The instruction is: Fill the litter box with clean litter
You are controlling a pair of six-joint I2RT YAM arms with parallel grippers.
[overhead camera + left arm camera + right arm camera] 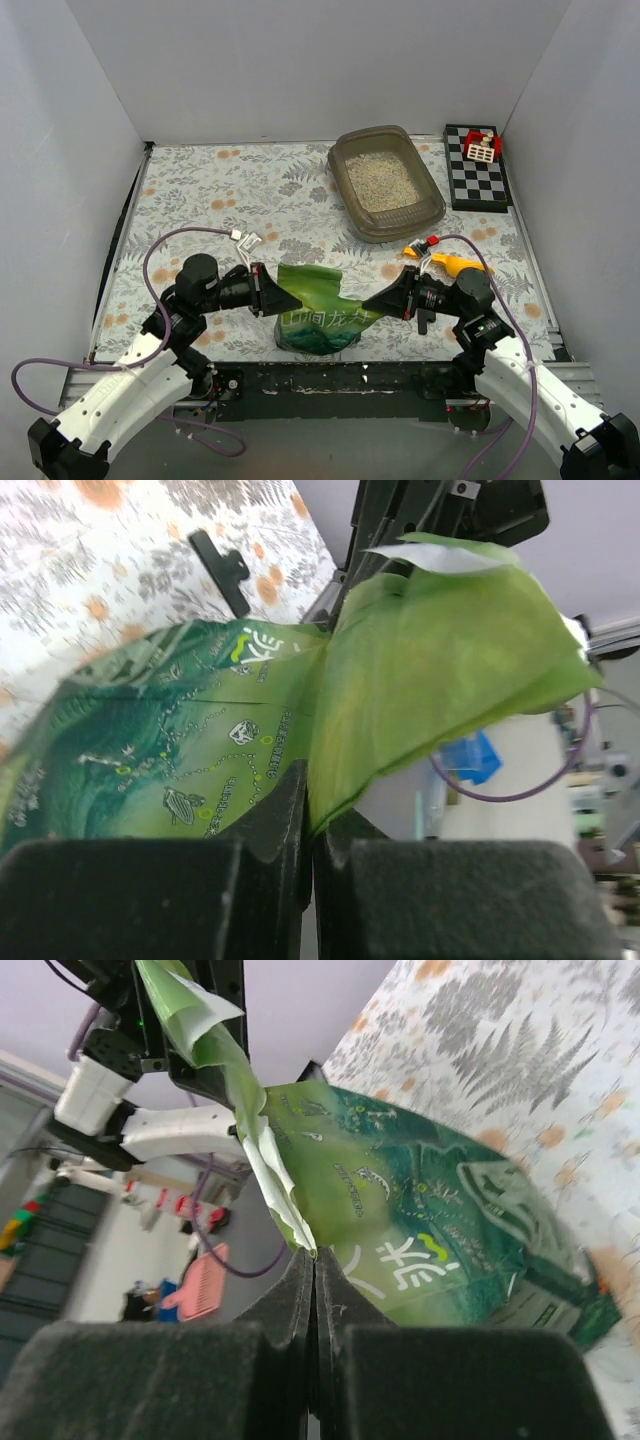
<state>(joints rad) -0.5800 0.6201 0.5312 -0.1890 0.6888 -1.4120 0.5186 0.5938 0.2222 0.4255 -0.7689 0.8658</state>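
Observation:
The grey-brown litter box [436, 208] sits at the back right of the floral table, holding a layer of pale beige clean litter [384, 180]. Near the front edge, a crinkled green foil bag [318, 312] hangs between both arms. My left gripper [294, 304] is shut on the bag's left top edge. In the left wrist view the left gripper [312, 802] pinches the light green inner flap of the bag [190, 730]. My right gripper [366, 303] is shut on the opposite edge. The right wrist view shows this gripper [315, 1260] clamped on the torn white-lined lip of the bag [430, 1210].
A yellow-orange scoop [460, 265] lies just behind my right wrist. A black-and-white checkered board [478, 178] with a small red-and-white object [483, 147] stands right of the box. A black clip [222, 568] lies on the table to the right of the bag. White walls enclose three sides.

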